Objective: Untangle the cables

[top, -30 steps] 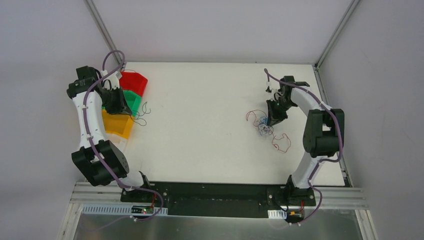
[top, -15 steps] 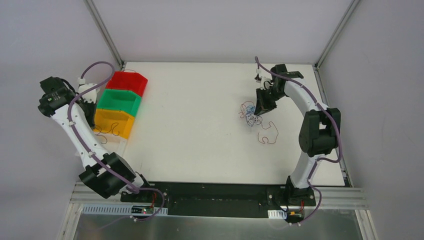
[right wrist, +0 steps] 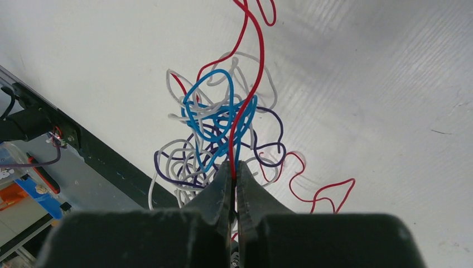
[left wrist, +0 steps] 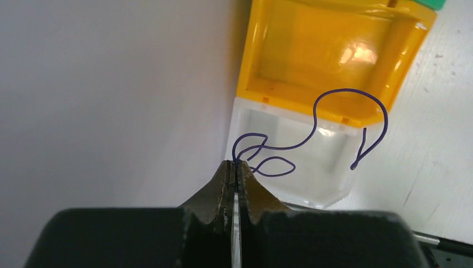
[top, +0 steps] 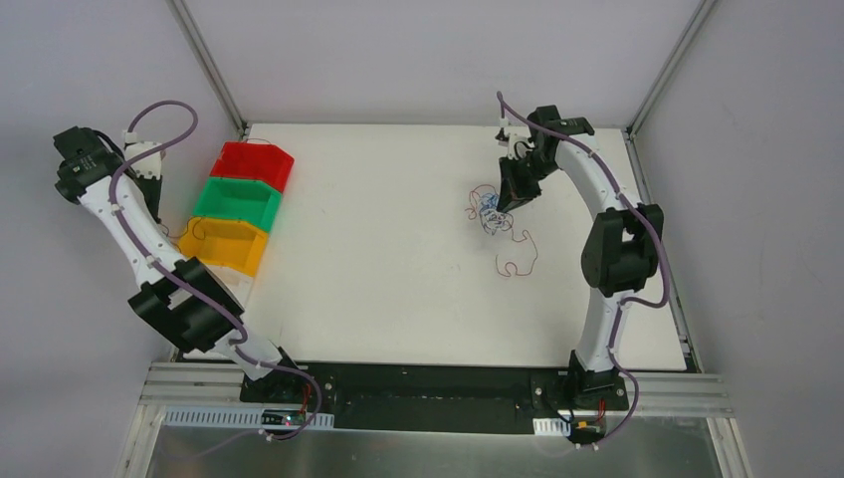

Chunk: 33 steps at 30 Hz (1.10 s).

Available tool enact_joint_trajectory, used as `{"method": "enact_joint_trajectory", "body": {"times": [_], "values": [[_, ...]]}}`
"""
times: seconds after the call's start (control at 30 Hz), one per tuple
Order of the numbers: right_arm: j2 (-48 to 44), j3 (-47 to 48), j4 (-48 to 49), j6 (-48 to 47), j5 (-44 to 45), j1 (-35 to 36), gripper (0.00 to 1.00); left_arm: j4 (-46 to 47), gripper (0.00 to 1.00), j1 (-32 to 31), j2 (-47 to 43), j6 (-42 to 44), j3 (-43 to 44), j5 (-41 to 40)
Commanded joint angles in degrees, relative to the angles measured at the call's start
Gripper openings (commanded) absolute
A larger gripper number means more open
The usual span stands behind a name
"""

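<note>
A tangle of cables (top: 490,212) in red, blue, white and purple hangs over the white table right of centre; it also shows in the right wrist view (right wrist: 220,134). A red cable (top: 516,254) trails from it toward the front. My right gripper (right wrist: 233,167) is shut on the red cable (right wrist: 254,72) in the tangle and holds it lifted; it shows in the top view (top: 510,195). My left gripper (left wrist: 235,165) is shut on a separate purple cable (left wrist: 334,111), held off the table's left edge beside the bins. In the top view the left gripper (top: 149,204) shows beside its arm.
Three bins stand in a row at the table's left: red (top: 257,164), green (top: 239,202), yellow (top: 225,244). A clear bin (left wrist: 290,162) sits in front of the yellow bin (left wrist: 329,56). The grey enclosure wall (left wrist: 111,95) is close to the left gripper.
The left arm has swung out left past the bins, carrying the purple cable off the table edge. The right gripper has moved left and back, dragging the tangle and its red tail along.
</note>
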Motion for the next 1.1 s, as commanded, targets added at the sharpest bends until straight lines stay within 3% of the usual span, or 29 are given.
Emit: {"method": "enact_joint_trajectory", "body": {"times": [0.0,0.37,0.67,0.87,0.93,0.97,1.07], "values": [[2.75,8.1,-7.27,-1.11,0.6,0.34,0.0,6.3,0.0,-2.43,2.29,-3.82,1.6,-4.1],[7.5,15.98,-10.22,-0.55,2.01,1.21,0.0,19.62,0.0,-13.27,10.12,-9.45,3.01,-14.55],[8.71,17.36,-9.68,0.47,1.89,2.07,0.0,22.43,0.0,-17.95,22.16,-8.18,13.99,-19.82],[8.49,19.21,-9.17,0.14,-1.52,4.76,0.0,22.33,0.24,-20.78,20.56,-5.47,10.06,-16.47],[8.37,20.1,-8.54,0.4,-2.82,6.29,0.0,22.33,0.36,-20.96,18.82,-5.46,8.12,-15.48],[8.26,20.66,-8.13,0.72,-3.65,7.0,0.0,22.29,0.47,-20.96,18.2,-5.77,7.58,-15.31],[8.01,22.19,-6.2,2.34,-6.16,9.22,0.0,21.16,0.58,-20.96,15.31,-8.2,6.73,-12.78]]}}
